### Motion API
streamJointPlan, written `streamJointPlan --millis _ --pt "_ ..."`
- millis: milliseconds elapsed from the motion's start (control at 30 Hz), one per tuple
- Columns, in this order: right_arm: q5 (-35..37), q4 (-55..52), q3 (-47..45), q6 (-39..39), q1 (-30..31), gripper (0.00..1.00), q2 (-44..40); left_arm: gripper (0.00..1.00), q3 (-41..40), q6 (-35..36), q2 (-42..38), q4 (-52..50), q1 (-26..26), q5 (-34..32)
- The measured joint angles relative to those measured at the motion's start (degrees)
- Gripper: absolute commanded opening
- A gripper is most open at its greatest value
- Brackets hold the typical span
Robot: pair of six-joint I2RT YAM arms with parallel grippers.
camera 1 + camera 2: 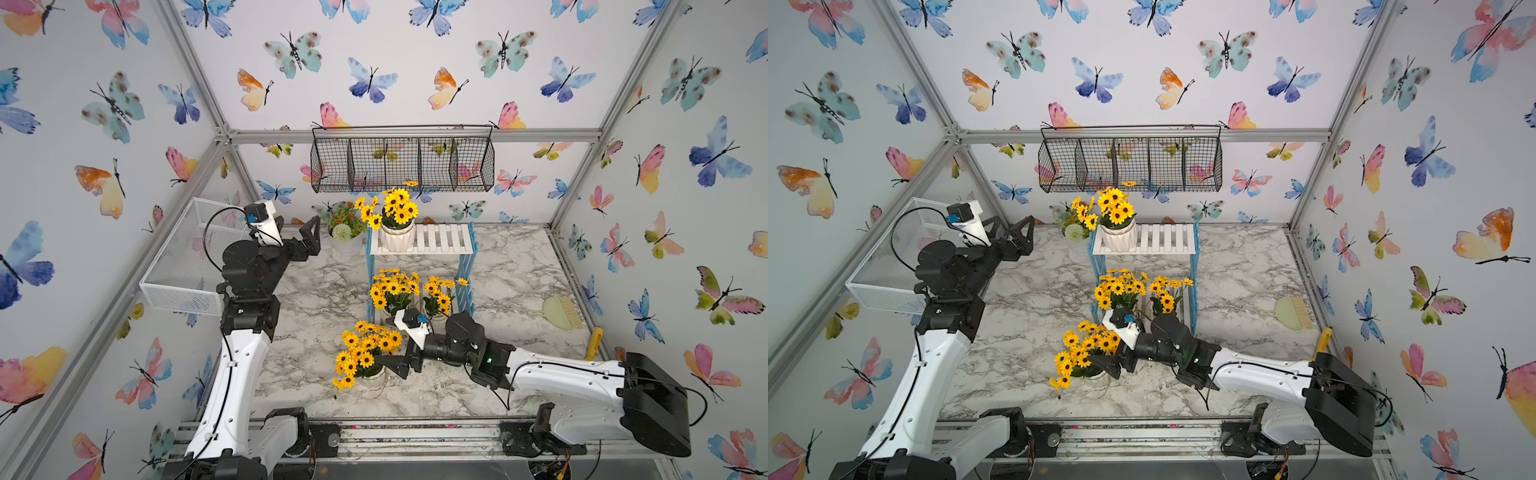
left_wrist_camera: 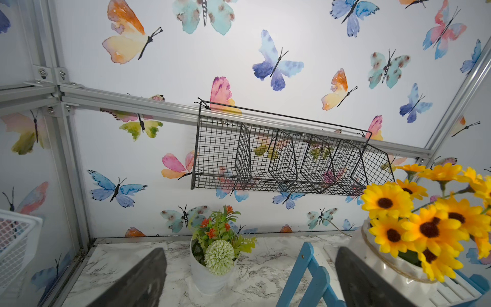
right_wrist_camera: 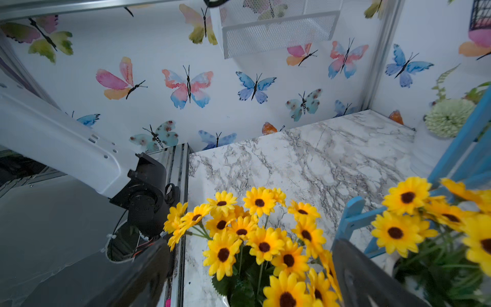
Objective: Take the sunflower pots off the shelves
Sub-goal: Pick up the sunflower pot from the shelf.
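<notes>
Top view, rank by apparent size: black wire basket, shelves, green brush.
1-2. black wire basket and shelves: too close to rank; basket wider, shelves taller.
3. green brush: clearly smallest.

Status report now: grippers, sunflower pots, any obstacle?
Left gripper open, right gripper open. One sunflower pot on the table, three still on the shelves. No obstacle seen.

So I count four sunflower pots [image 1: 397, 239] [image 1: 392, 290] [image 1: 438, 296] [image 1: 365, 352], just one two-tier shelf rack [image 1: 440, 239], one odd pompom pot [image 1: 345, 237], one black wire basket [image 1: 401, 164], one white mesh basket [image 1: 183, 266], and a single green hand brush [image 1: 559, 311].
</notes>
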Motion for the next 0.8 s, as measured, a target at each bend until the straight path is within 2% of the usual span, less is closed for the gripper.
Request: streamJointPlan --millis 267,433,633,800 --pt "10.2 -17.1 11.0 -0.4 -0.2 0.98 -9.0 0.98 4.4 5.2 2.8 -0.2 0.5 17.6" --pt "13.6 -26.3 16.7 0.1 -3.2 0.98 -12.6 0.98 6.9 6.2 4.9 -0.1 1.6 28.5" --pt "15.2 -35.6 22.6 2.4 -14.3 0.98 -13.8 0.98 10.1 6.3 9.0 0.1 3.0 38.6" --pt "13.8 -42.1 29.0 5.1 -25.4 0.98 -10.8 0.98 14.5 9.3 12.5 -3.6 3.1 45.4"
